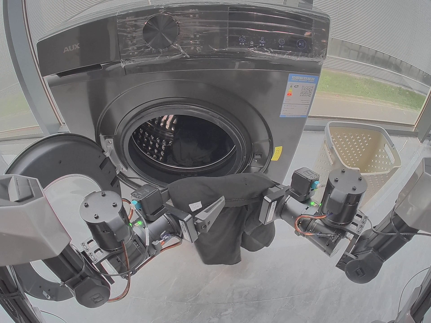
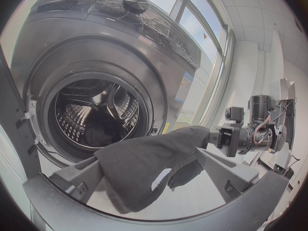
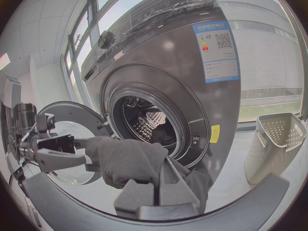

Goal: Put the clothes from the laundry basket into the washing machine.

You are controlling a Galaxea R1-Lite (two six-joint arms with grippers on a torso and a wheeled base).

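A dark garment (image 1: 224, 216) hangs stretched between two robot arms, just in front of the open washer (image 1: 188, 68) and below its round opening. The right end effector (image 3: 163, 167) has its fingers pressed together on one end of the garment, pinching the fabric. The left end effector (image 2: 147, 159) has its fingers spread wide apart. The other end of the garment lies draped across the gap between them, with a small white tag showing on the cloth. The middle of the garment sags down toward the floor (image 1: 269, 283) without touching it. Inside the drum (image 1: 148, 142) lies more dark clothing (image 1: 197, 144). The door (image 1: 58, 162) stands swung open on the robot's left. A cream perforated basket (image 1: 359, 149) sits on the floor to the right of the washer, well apart from both end effectors.
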